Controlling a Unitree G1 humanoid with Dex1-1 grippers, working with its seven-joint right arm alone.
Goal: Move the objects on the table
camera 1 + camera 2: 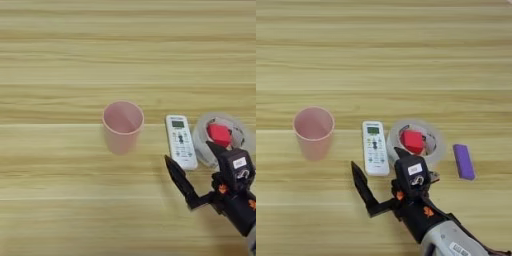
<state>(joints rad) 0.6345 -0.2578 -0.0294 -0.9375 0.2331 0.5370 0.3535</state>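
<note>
An upright pink cup [122, 125] stands on the wooden table [60, 60], left of centre. To its right lies a slim white remote [374, 146], screen end away from me. A clear tape roll with a red block inside it lies flat just right of the remote. A small purple block [463, 161] lies further right, seen only in the right eye view. My right gripper [376, 159] is open. Its left finger [362, 186] is left of the remote's near end, and the other finger is by the tape roll's near edge. The remote's near end shows between the fingers.
My silver forearm [448, 240] comes in from the bottom right. Bare wood stretches across the far half of the table and along the whole left side beyond the cup.
</note>
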